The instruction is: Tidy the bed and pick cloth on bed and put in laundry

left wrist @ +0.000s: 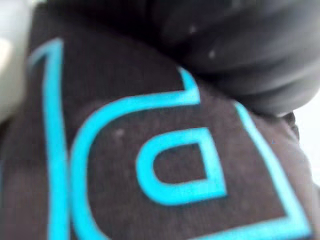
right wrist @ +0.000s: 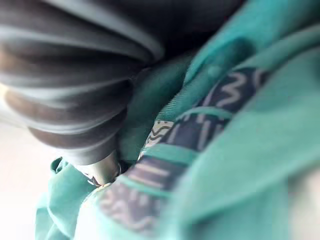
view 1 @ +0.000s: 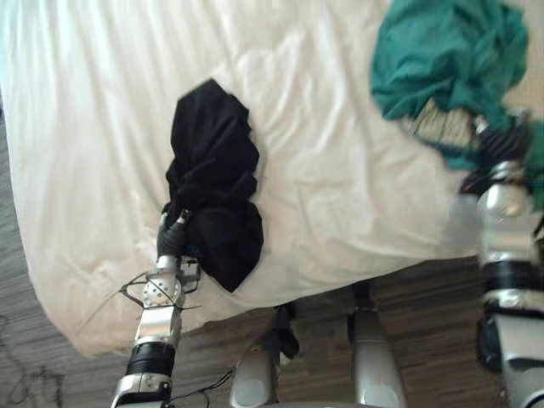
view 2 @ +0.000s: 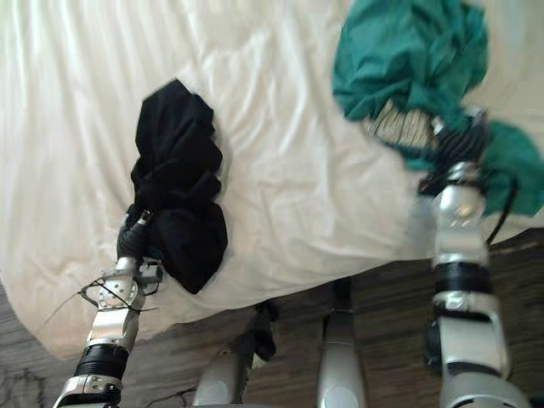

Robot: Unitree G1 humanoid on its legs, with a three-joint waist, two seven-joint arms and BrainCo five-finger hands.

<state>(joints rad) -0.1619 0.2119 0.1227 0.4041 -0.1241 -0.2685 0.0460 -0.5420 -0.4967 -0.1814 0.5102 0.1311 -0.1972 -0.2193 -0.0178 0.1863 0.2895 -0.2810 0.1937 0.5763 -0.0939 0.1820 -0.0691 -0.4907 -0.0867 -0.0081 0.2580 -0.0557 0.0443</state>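
Bedding first: white duvet [view 1: 340, 187], creased all over, spread across most of both eye views, near edge hanging over the wood-plank floor [view 1: 425, 297].

Next in size, teal garment [view 1: 442, 51], bunched at the far right of the bed, with a patterned panel [right wrist: 165, 165] in cream and navy on its near side. Then black garment [view 1: 212, 170], crumpled into a long heap left of centre, close to the near edge and well apart from the teal one.

Smaller again, right hand [view 2: 459, 144], pushed in under the near side of the teal garment, dark ribbed cover against the cloth; cannot tell whether clamped on it or slack. Likewise left hand [view 1: 174, 236], buried in the near end of the black garment; hold impossible to judge.

Likely risks:
- Lifting on a shallow hold and shedding a garment onto the floor.
- Pinching a fold of duvet along with the cloth and dragging the bedding off the near edge, undoing the tidying.

Probable causes: bundled cloth masking the hold, both garments lying straight on loose bedding.

Print: thick cyan outline shapes [left wrist: 175, 165] on the black garment, too close and partial to read as a word. Zigzags and bands on the teal garment's panel, no legible writing.
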